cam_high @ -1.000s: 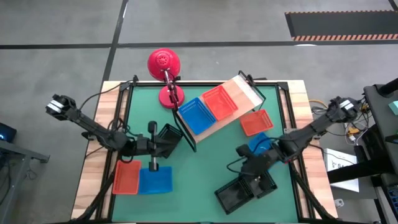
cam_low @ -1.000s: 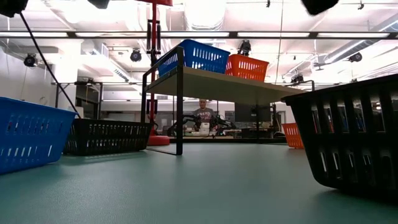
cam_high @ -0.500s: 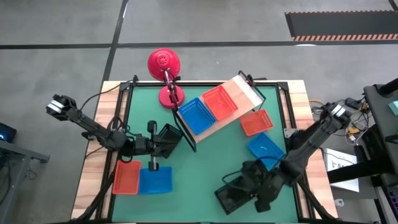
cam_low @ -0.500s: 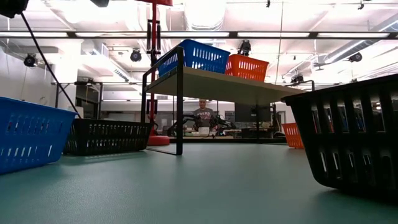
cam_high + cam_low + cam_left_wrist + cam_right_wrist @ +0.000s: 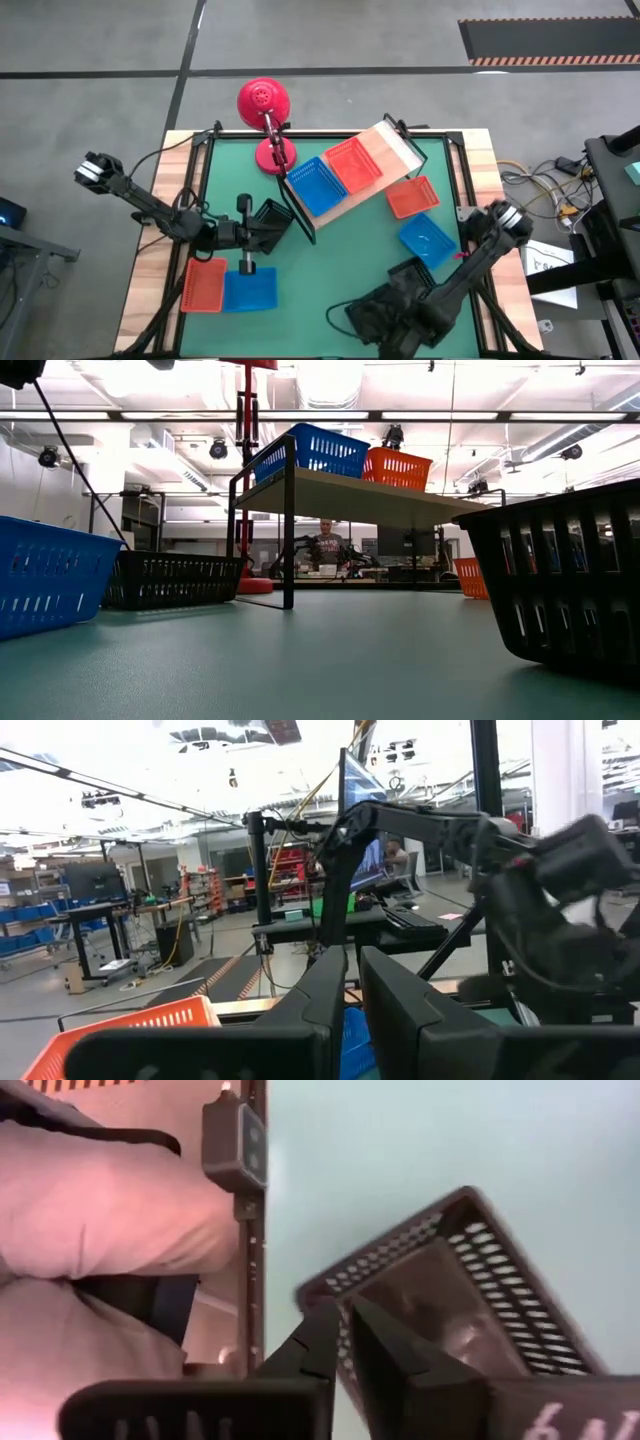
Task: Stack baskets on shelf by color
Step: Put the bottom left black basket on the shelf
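Baskets first, from above. I count three blue, three red-orange and one black in plain sight. One blue basket (image 5: 318,185) and one red basket (image 5: 352,163) sit side by side on the shelf (image 5: 392,146). The rest lie on the tabletop (image 5: 330,255), and more black mesh is hidden beneath my right arm. My left end effector (image 5: 258,232) is at the black basket (image 5: 272,218) near the left edge. My right end effector (image 5: 372,316) is at the edge farthest from the lamp (image 5: 263,101).

Low view: two blue, two red, two black.

Left wrist: fingers together, holding nothing.

Right wrist: one black basket (image 5: 450,1280) lies ahead of that end effector. Its fingers are together.
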`<state>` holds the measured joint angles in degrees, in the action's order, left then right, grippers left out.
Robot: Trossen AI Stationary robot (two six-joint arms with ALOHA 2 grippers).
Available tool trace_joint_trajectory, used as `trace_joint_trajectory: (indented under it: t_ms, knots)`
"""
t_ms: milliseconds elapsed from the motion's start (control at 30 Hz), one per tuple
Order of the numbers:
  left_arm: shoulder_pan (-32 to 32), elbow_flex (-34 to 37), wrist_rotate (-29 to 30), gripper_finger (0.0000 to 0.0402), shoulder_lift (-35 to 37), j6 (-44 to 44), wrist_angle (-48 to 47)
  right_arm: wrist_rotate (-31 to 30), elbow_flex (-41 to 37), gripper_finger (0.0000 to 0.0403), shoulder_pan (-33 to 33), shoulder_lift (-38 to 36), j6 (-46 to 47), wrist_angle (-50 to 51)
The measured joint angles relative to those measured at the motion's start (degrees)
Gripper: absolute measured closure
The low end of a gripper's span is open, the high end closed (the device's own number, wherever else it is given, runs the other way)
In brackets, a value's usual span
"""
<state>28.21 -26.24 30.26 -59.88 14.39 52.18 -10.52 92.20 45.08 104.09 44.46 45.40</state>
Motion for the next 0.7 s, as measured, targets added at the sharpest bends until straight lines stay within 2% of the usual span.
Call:
trace_joint_trajectory:
  t_ms: [200, 433, 567, 700]
  knots:
    - [0.00, 0.23, -0.02, 0.0380, -0.09, -0.37, -0.09, -1.37, 7.07, 0.0315, -0.71, 6.00, 6.84, 4.39]
    - [0.00, 0.35, -0.04, 0.0380, -0.09, -0.42, -0.09, -1.55, 10.53, 0.0237, -2.45, 12.93, 16.43, 5.54]
    - [0.00, 0.35, -0.04, 0.0380, -0.09, -0.40, -0.11, -1.44, 10.69, 0.0216, -3.13, 15.12, 21.37, 6.13]
    - [0.00, 0.39, -0.04, 0.0380, -0.09, -0.10, -0.16, -1.68, 10.69, 0.0216, -3.52, 15.97, 23.48, 6.94]
